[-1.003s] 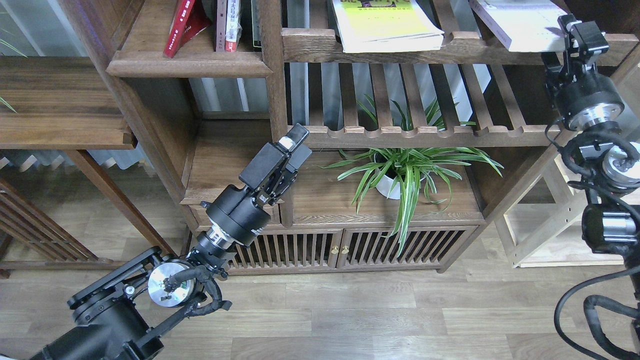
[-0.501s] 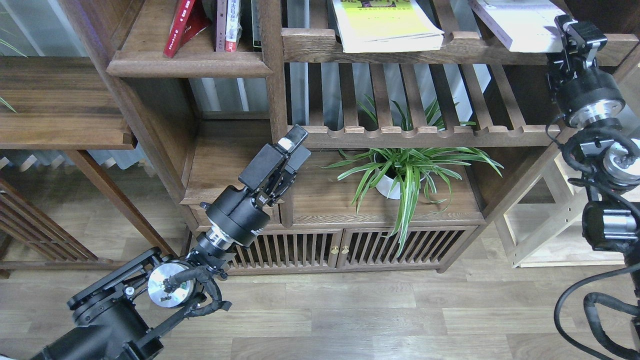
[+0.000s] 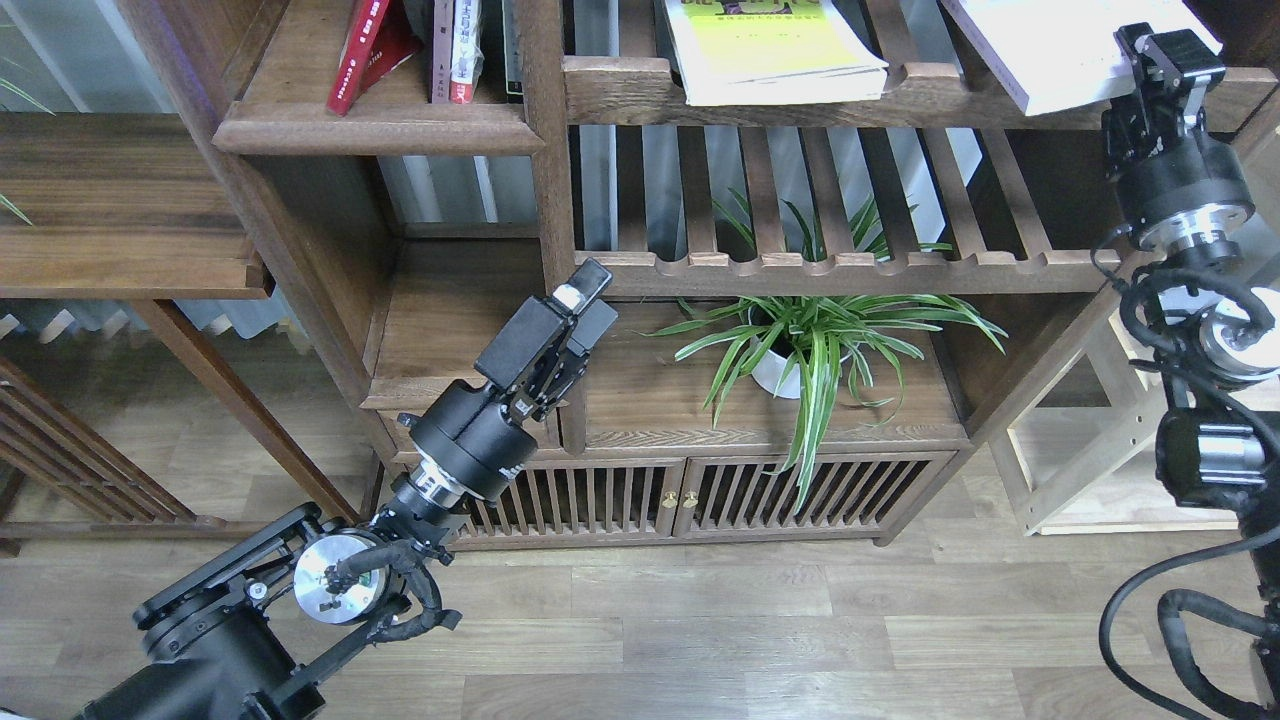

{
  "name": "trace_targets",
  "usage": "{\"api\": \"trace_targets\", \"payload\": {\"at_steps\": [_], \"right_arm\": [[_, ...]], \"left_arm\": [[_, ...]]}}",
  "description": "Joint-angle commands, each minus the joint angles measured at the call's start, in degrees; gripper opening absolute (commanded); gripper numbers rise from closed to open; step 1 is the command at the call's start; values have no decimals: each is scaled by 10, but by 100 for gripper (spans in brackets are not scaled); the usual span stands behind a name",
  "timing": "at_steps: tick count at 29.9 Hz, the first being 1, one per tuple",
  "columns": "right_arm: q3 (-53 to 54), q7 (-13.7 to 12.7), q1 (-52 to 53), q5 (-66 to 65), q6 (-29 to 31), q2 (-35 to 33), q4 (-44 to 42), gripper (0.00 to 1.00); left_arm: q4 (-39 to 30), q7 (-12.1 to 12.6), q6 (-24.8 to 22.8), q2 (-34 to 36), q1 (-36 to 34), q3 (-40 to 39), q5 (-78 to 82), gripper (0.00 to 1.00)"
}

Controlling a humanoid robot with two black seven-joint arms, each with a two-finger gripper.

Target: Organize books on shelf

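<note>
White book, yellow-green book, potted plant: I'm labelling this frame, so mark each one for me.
white book point(image 3: 1040, 50), head view, on its pale cover.
yellow-green book point(image 3: 765, 45), head view, on its front cover.
potted plant point(image 3: 775, 372), head view, on its white pot.

Red book point(image 3: 358, 55): stands leaning on the solid brown shelf point(image 3: 380, 128), top left.
Yellow-green book point(image 3: 770, 50): thick, lies flat on the slatted rack.
White book point(image 3: 1050, 45): far right, its corner tilted up off the rack.
</note>
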Motion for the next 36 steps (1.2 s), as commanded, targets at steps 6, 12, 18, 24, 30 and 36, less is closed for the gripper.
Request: {"api": "trace_targets", "payload": {"at_steps": [6,12,18,24,30,36], "right_arm": [[15,5,-13,51,2,-1,28,0],[23,4,-38,87,8,-2,68,0],[32,0,-81,120,40,-8,104,0],[37,4,-100,125,97,-7,116,0],[40,4,-120,125,141,-6,136,0],[40,4,-175,125,157,-7,149,0]], "left_arm": [[0,0,0,0,0,0,0,96],[0,0,0,-1,0,-1,0,96],[-1,0,0,0,0,-4,2,96],[-1,0,0,-1,0,-5,9,97],[-1,-1,0,-4,-3,-10,10,97],[-1,-1,0,-3,-4,-13,10,98]]}}
